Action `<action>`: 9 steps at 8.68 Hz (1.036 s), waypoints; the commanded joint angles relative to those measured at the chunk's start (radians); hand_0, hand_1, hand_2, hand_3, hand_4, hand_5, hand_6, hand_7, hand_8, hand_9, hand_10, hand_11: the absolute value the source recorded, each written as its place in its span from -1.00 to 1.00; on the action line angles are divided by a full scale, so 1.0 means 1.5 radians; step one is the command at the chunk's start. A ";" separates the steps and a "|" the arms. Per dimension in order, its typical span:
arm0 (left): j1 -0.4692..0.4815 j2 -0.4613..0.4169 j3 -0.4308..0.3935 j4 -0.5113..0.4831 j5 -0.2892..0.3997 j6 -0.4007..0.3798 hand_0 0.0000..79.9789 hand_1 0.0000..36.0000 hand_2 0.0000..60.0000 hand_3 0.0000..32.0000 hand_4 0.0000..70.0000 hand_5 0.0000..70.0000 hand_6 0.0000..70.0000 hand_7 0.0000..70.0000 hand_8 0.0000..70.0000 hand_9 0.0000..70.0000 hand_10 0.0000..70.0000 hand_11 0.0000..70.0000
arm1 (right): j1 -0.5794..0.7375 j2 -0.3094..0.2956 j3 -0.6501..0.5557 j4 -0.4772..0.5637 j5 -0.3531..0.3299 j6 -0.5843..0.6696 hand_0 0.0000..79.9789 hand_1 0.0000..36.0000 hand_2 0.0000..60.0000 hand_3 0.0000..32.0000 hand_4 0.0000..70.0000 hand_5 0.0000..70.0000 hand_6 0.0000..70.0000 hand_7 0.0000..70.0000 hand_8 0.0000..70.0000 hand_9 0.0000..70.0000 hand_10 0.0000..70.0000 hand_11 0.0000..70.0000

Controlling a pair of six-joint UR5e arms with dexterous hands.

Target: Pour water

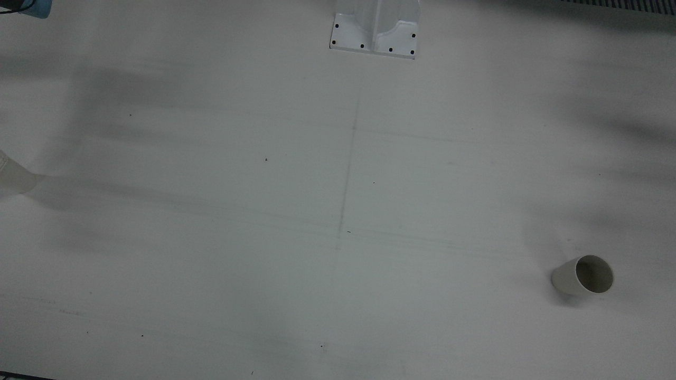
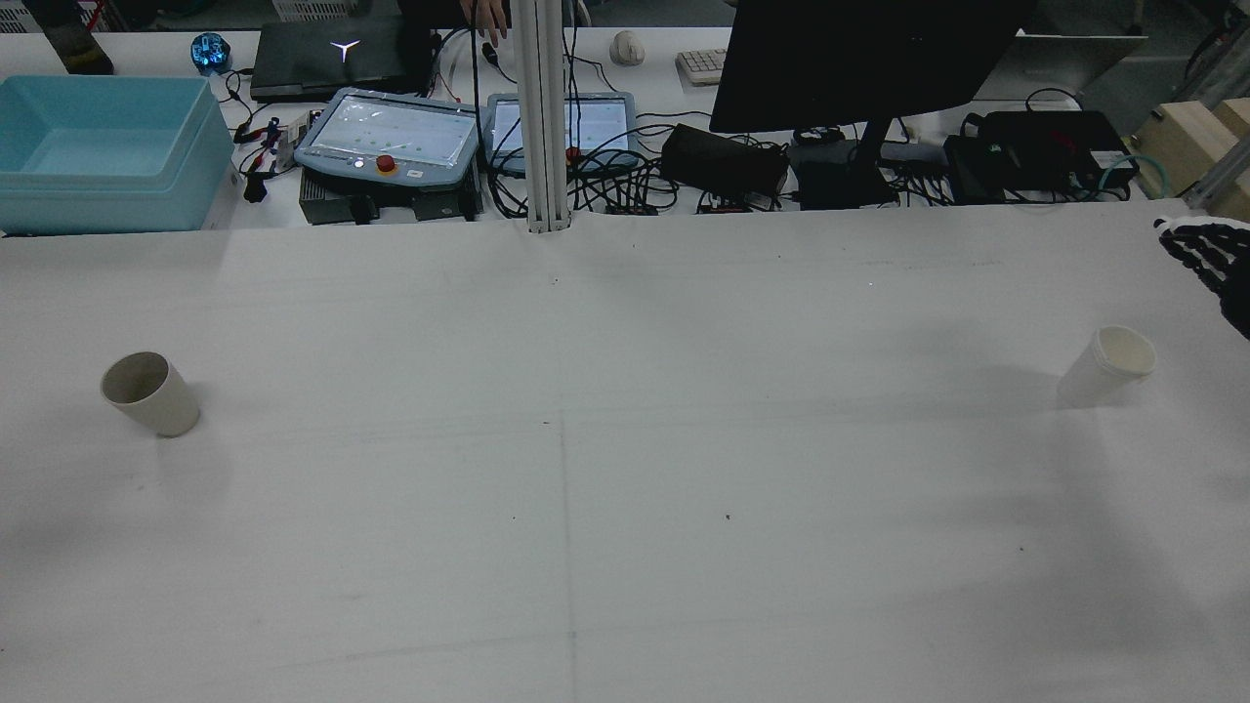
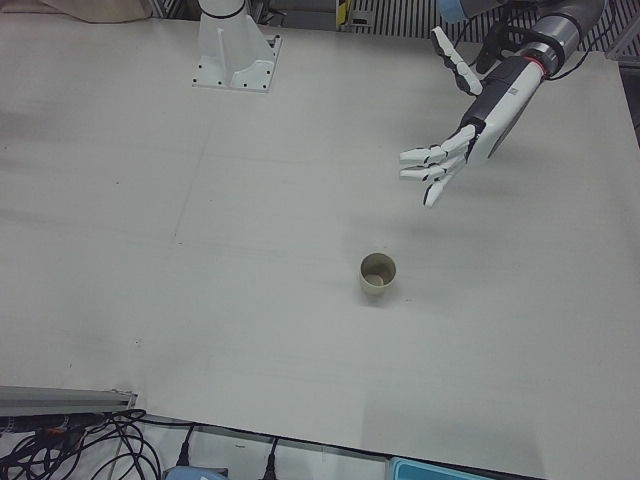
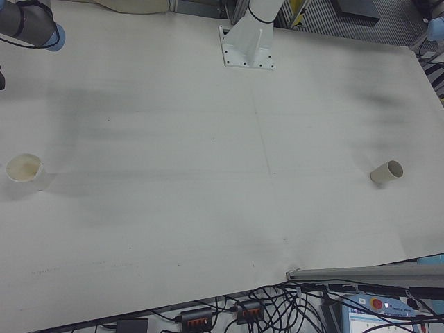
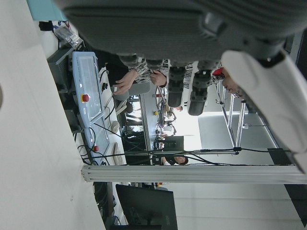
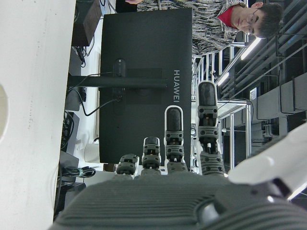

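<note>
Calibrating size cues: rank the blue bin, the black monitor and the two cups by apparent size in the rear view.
1. black monitor
2. blue bin
3. Tied: grey cup and white cup look alike; no ranking.

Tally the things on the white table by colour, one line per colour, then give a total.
Beige cup: 1, on the robot's left half, upright.
White cup: 1, on the robot's right half, upright.
Total: 2 cups.
</note>
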 commanded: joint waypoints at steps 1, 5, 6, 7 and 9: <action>0.007 0.027 0.001 -0.009 0.044 -0.016 -0.05 -0.84 -0.90 -1.00 -0.40 -0.39 -0.73 -0.23 -0.97 -0.88 -0.97 -0.95 | -0.002 -0.010 0.031 -0.007 0.000 0.010 -0.30 -1.00 -0.64 -1.00 1.00 -0.30 -0.23 0.71 -0.66 -0.42 -0.79 -0.74; 0.004 0.125 0.035 -0.144 0.042 -0.015 -0.25 -1.00 -1.00 -1.00 -0.38 -0.53 -0.73 -0.21 -0.96 -0.84 -0.90 -0.86 | 0.002 -0.065 0.080 0.004 -0.024 0.009 -0.51 -1.00 -0.95 -1.00 -0.24 -0.49 -0.66 -0.40 -0.82 -0.81 -0.89 -0.87; 0.003 0.130 0.027 -0.157 0.042 -0.015 -0.15 -1.00 -1.00 -1.00 -0.37 -0.54 -0.74 -0.21 -0.96 -0.85 -0.93 -0.89 | 0.003 -0.064 0.089 0.005 -0.024 0.014 -0.61 -1.00 -1.00 -1.00 -0.60 -0.54 -0.73 -0.57 -0.85 -0.87 -0.92 -0.90; 0.003 0.161 0.011 -0.166 0.045 -0.009 -0.11 -1.00 -1.00 -1.00 -0.35 -0.42 -0.71 -0.17 -0.95 -0.82 -0.91 -0.87 | 0.017 -0.068 0.107 0.005 -0.029 0.020 -0.57 -1.00 -1.00 -1.00 -0.68 -0.50 -0.72 -0.43 -0.81 -0.82 -0.90 -0.87; 0.003 0.180 0.015 -0.181 0.039 0.081 -0.02 -0.81 -0.90 -1.00 -0.42 -0.62 -0.76 -0.26 -0.97 -0.87 -0.91 -0.86 | 0.025 -0.069 0.102 0.005 -0.031 0.029 -0.43 -1.00 -0.97 -1.00 -0.42 -0.47 -0.63 -0.28 -0.79 -0.76 -0.89 -0.85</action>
